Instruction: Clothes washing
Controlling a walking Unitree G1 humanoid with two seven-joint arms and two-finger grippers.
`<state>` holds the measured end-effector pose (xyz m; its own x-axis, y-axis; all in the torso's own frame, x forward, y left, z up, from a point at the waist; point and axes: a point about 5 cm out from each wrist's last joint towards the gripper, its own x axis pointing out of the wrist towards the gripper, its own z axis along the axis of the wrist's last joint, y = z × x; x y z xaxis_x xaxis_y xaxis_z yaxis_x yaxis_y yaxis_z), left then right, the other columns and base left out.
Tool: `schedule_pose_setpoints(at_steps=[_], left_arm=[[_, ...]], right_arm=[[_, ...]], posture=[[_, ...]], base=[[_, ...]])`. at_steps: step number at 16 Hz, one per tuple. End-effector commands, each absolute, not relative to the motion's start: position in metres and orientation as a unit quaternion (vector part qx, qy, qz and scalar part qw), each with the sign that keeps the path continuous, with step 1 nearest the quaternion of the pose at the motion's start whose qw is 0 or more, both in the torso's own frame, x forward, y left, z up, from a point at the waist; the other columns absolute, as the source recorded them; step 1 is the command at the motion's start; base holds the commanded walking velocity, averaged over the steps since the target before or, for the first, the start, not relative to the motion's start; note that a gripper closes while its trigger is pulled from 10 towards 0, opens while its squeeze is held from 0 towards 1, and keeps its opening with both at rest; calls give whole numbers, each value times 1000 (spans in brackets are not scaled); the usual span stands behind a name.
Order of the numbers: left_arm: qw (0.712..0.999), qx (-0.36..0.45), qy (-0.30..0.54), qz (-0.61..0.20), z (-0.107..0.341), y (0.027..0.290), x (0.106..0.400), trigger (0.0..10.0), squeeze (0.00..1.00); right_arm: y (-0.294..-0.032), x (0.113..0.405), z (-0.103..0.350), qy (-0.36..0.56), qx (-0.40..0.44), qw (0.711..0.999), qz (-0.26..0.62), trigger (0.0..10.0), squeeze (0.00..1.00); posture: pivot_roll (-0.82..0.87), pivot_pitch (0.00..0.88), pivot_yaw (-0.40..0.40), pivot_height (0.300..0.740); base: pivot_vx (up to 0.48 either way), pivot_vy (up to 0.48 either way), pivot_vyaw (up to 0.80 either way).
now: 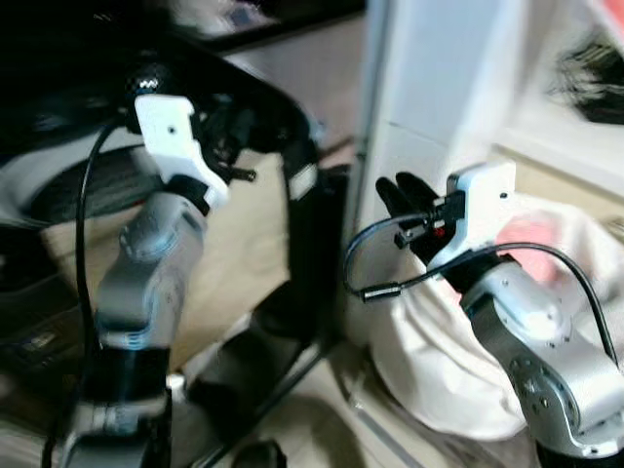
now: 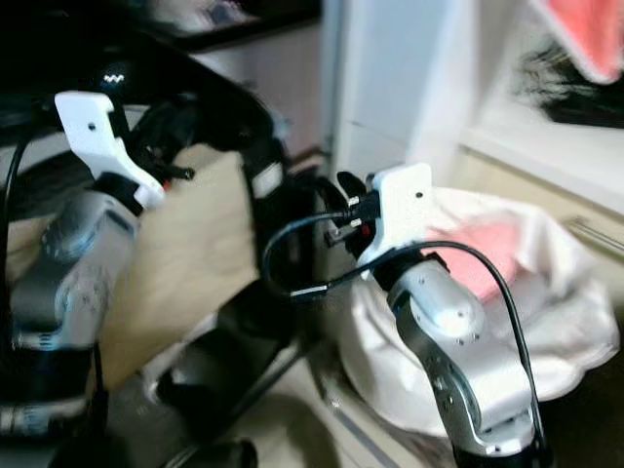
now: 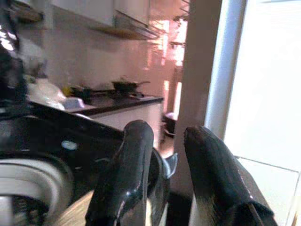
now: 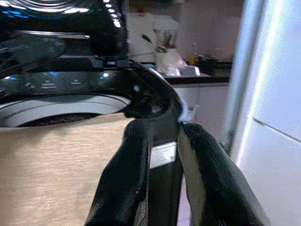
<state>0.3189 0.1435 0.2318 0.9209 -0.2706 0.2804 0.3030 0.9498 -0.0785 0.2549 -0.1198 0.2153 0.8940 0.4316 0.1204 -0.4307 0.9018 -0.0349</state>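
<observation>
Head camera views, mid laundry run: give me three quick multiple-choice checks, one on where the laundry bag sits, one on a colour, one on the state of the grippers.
1. Where is the white laundry bag?
A. On the floor beside the right arm, by the white cabinet
B. On top of the washing machine
C. Hanging from the left gripper

2. What colour is the cloth draped over the rim of the washing machine?
A. Blue
B. Beige
C. Green

3. What are the grippers holding?
A. The left one grips the cloth
B. The right one grips the bag
C. Nothing; both are raised and free

Answers:
1. A: the bag, with a pink garment inside, sits low behind the right arm.
2. B: the beige cloth hangs down the machine's front.
3. C: the left gripper and right gripper each show a gap between bare fingers.
</observation>
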Motion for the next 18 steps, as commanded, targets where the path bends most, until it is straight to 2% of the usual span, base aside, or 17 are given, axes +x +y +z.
schedule_pose_setpoints(at_steps=[1,2,3,7,16,18], left_arm=[[980,-57,-94,-163,215,140,312,10000,0],[981,-36,-49,-183,198,134,302,10000,0],[983,-2,-39,-181,188,133,296,10000,0],[986,43,-33,-161,181,129,290,10000,0],[990,49,-28,-125,177,138,285,10000,0],[992,40,-2,-116,165,142,284,10000,0]], right_arm=[[-122,255,219,-79,-5,974,211,10000,0],[-123,256,217,-80,-11,975,209,10000,0],[-123,256,214,-79,-17,975,208,10000,0],[-125,255,197,-55,-16,978,199,10000,0],[-124,252,180,-34,-13,976,216,10000,0],[-124,254,173,-21,-24,978,208,10000,0]], posture=[[-77,0,54,740],[-78,0,52,740],[-77,0,50,740],[-71,0,48,740],[-67,0,35,740],[-64,0,23,740]], base=[[0,0,800],[0,0,800],[0,0,800],[0,0,800],[0,-419,800],[0,0,400]])
